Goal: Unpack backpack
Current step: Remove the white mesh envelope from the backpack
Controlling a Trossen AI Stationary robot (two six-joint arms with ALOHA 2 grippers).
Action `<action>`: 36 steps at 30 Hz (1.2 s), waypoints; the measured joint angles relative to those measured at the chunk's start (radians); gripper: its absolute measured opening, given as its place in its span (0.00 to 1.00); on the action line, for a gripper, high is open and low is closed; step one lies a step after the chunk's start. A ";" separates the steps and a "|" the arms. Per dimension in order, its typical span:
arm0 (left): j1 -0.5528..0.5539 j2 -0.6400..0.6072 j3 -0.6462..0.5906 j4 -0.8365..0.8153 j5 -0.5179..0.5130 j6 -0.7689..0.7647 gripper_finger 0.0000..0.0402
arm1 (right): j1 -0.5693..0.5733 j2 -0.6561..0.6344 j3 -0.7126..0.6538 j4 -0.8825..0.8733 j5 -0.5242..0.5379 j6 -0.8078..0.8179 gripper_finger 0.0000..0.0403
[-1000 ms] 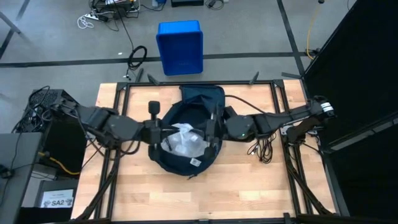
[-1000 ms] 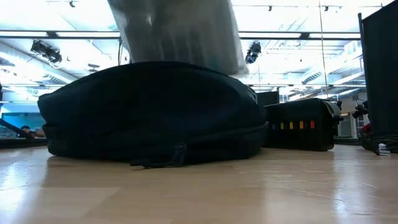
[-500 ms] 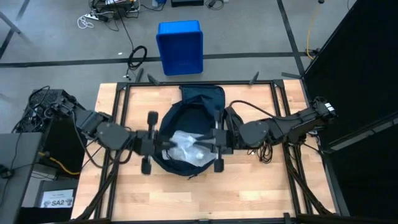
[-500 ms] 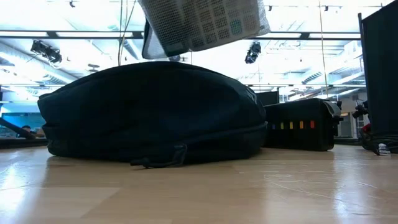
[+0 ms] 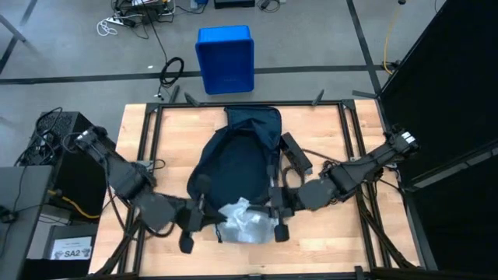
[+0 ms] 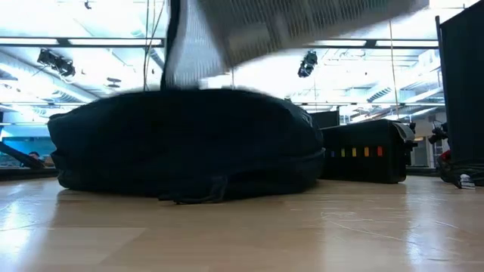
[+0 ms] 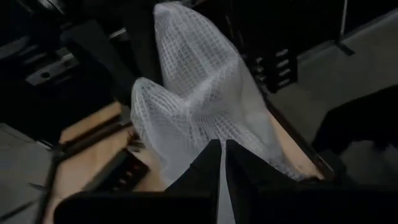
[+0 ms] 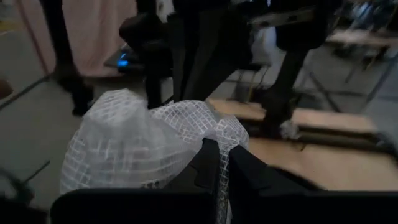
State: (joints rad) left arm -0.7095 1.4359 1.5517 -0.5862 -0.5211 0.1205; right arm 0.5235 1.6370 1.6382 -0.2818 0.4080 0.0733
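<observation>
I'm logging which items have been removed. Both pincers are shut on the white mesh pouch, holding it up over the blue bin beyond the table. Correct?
Not quite. The high view shows the left pincer and right pincer holding the white mesh pouch over the table's near edge, beside the backpack, not over the blue bin.

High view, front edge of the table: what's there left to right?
Left claw, shut on the white mesh bag → white mesh bag, held between the two claws at the near end of the dark navy fabric backpack → right claw, also shut on the bag.
</observation>
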 joint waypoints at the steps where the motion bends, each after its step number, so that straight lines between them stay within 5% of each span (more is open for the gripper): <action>1: -0.001 0.016 0.000 -0.007 0.004 -0.018 0.00 | 0.000 0.014 0.000 -0.001 -0.009 0.014 0.00; 8: -0.007 0.167 -0.003 -0.111 0.020 -0.144 0.00 | -0.001 0.157 0.000 -0.078 -0.118 0.110 0.00; 14: -0.020 0.232 -0.106 -0.037 -0.010 -0.239 0.00 | 0.000 0.292 0.003 -0.122 -0.201 0.200 0.00; 27: -0.019 0.166 -0.553 0.414 0.031 -0.443 0.00 | -0.053 0.420 0.001 -0.120 -0.171 0.286 0.00; 36: -0.020 0.052 -0.775 0.454 -0.062 -0.619 0.00 | -0.144 0.450 0.000 -0.110 -0.163 0.337 0.00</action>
State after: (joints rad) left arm -0.7290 1.4879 0.7766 -0.1326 -0.5835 -0.4985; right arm 0.3793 2.0869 1.6386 -0.3920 0.2449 0.4098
